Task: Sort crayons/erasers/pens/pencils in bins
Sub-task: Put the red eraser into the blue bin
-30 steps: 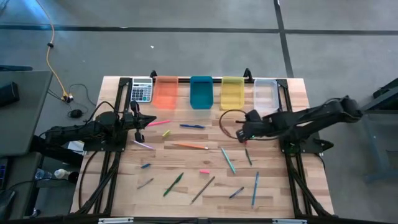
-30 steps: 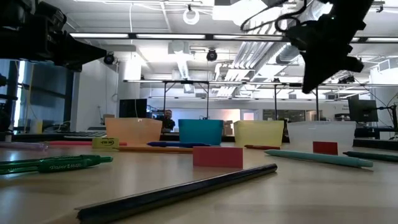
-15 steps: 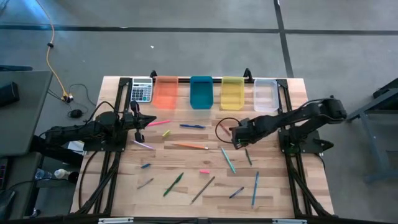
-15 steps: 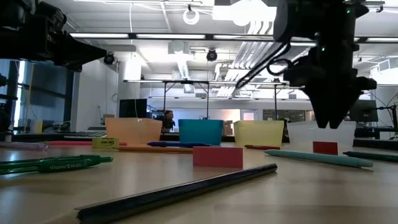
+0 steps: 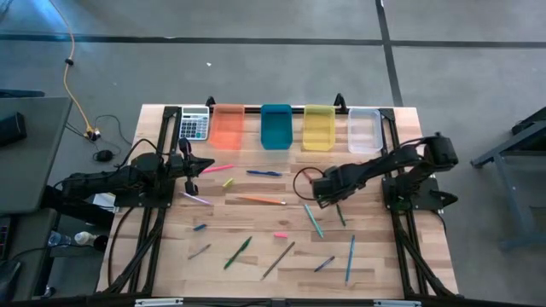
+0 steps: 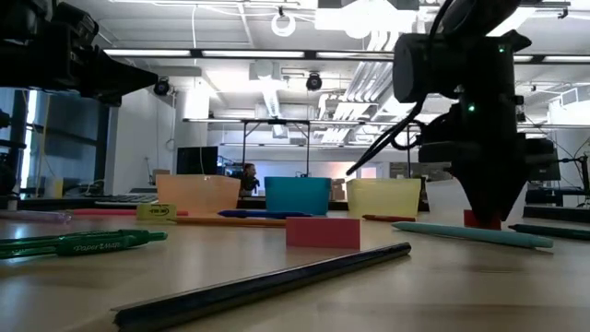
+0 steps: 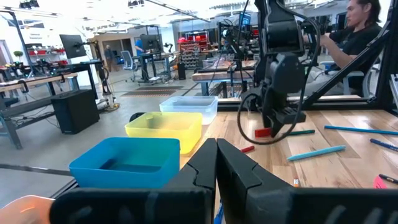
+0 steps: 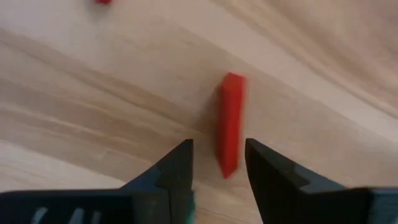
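One short red eraser (image 8: 230,124) is the piece in hand: it lies flat on the table (image 5: 256,273), right of the middle and a little in front of the yellow bin (image 5: 319,127). Your right arm (image 5: 384,166) has its jaws low over it, spread apart and gripping nothing. In the right wrist view the eraser already has its near end in the gap between the two fingers (image 8: 177,168). I judge you are making the pick, and the jaws are now closing.

Very little of the sort looks done. From above, the orange bin (image 5: 227,126), teal bin (image 5: 275,126), yellow bin and clear bin (image 5: 365,130) along the back edge show nothing inside. Spread over the table are the orange pencil (image 5: 261,200), the green pen (image 5: 237,252), the blue pen (image 5: 264,173), the pink eraser (image 5: 280,234) and several more sticks toward the front edge.

Your left arm (image 5: 128,181) waits at the left edge with its jaws clenched on nothing.
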Robot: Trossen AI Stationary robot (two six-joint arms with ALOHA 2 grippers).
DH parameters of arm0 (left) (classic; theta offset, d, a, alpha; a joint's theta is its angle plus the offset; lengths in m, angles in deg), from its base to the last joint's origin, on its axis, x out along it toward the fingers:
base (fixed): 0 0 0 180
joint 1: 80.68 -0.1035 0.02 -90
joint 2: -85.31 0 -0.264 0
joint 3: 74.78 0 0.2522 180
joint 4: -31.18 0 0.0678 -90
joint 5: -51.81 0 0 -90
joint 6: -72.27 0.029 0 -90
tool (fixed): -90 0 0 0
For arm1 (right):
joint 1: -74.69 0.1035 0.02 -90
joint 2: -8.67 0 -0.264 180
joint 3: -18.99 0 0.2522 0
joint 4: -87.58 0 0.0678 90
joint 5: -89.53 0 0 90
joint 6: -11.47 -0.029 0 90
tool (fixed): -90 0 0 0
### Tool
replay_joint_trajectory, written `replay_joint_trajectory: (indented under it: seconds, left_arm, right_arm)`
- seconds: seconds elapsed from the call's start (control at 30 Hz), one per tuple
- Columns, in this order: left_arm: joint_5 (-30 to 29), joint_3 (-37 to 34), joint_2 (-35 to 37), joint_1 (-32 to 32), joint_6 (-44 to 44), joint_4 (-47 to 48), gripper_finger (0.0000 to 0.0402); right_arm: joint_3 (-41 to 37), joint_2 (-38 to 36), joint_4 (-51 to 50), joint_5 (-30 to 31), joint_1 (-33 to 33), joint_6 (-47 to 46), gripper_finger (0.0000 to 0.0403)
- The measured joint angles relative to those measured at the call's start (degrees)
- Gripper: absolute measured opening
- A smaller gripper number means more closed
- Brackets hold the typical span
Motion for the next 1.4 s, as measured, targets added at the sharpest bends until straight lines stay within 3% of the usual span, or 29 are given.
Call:
replay_joint_trajectory:
  seconds: [0.4, 0.6, 1.03, 1.27, 1.4]
  left_arm:
    - [0.0, 0.0, 0.0, 0.0, 0.0, 0.0, 0.0]
    - [0.0, 0.0, 0.0, 0.0, 0.0, 0.0, 0.0]
    - [0.0, 0.0, 0.0, 0.0, 0.0, 0.0, 0.0]
    - [0.0, 0.0, 0.0, 0.0, 0.0, 0.0, 0.0]
    - [0.0, 0.0, 0.0, 0.0, 0.0, 0.0, 0.0]
  right_arm:
    - [2.4, 1.3, -0.9, -0.9, -2.7, 7.2, 0.0008]
    - [12.1, 1.2, -7.4, 0.5, -2.9, 12.6, 0.0017]
    - [34.1, 2.3, 0.3, 19.4, -10.5, 30.9, 0.0012]
    - [48.0, 12.4, 4.7, 19.0, -19.4, 44.0, 0.0012]
    - [58.4, 21.4, 2.5, 14.0, -24.1, 50.2, 0.0012]
